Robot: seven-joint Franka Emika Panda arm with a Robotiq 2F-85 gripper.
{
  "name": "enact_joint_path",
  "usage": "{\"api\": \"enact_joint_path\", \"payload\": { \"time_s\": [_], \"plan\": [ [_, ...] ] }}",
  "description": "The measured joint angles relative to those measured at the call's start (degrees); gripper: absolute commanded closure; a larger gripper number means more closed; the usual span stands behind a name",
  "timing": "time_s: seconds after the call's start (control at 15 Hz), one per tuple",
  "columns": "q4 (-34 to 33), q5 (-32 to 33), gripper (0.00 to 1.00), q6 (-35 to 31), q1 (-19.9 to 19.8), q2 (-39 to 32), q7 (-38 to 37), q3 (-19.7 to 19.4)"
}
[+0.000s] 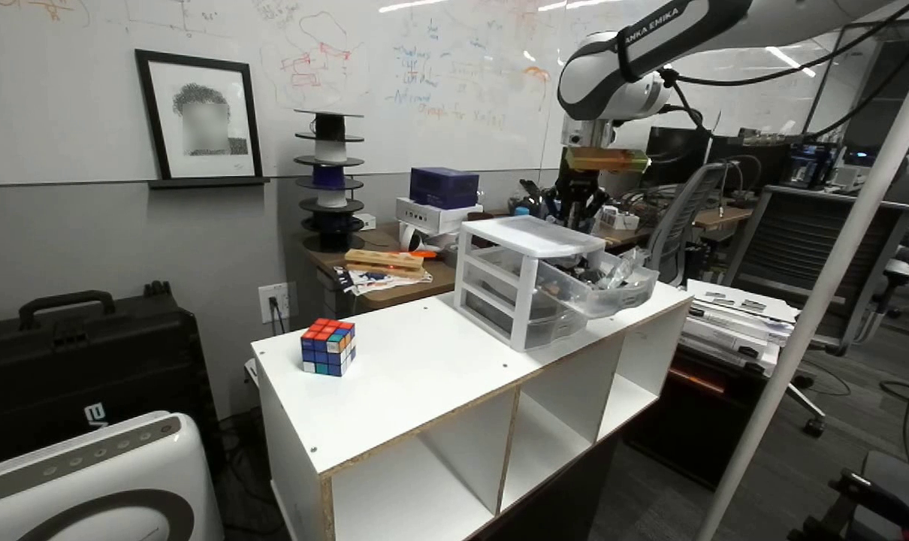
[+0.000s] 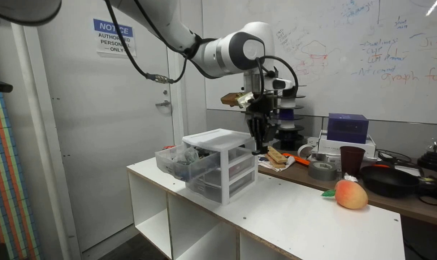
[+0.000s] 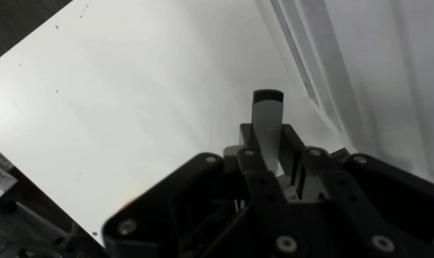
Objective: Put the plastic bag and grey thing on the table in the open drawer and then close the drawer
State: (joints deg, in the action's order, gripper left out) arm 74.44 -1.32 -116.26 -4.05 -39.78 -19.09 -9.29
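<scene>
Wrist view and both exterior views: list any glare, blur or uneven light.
In the wrist view, the white table is brightest near the picture's left edge, and the hand looks dark and slightly soft; in both exterior views, streaks of light glare off the whiteboard; in an exterior view, the framed portrait looks blurred at the face.

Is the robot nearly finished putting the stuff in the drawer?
Getting there. Done, it seems: what looks like the plastic bag lies in the open drawer. In hand: the gripper pinches the grey thing above the white table. Left: the grey thing must go in, then the drawer, sticking out of its chest, needs pushing shut.
</scene>
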Motion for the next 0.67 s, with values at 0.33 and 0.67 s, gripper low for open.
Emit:
{"api": "enact_joint_path", "payload": {
  "time_s": [0.33, 0.67],
  "plan": [
    [12.81, 6.83, 0.92, -6.25, 2.20, 11.74, 0.51, -0.22],
    [26.76, 8.23, 0.92, -9.17, 2.09, 24.12, 3.46, -0.01]
  ]
}}
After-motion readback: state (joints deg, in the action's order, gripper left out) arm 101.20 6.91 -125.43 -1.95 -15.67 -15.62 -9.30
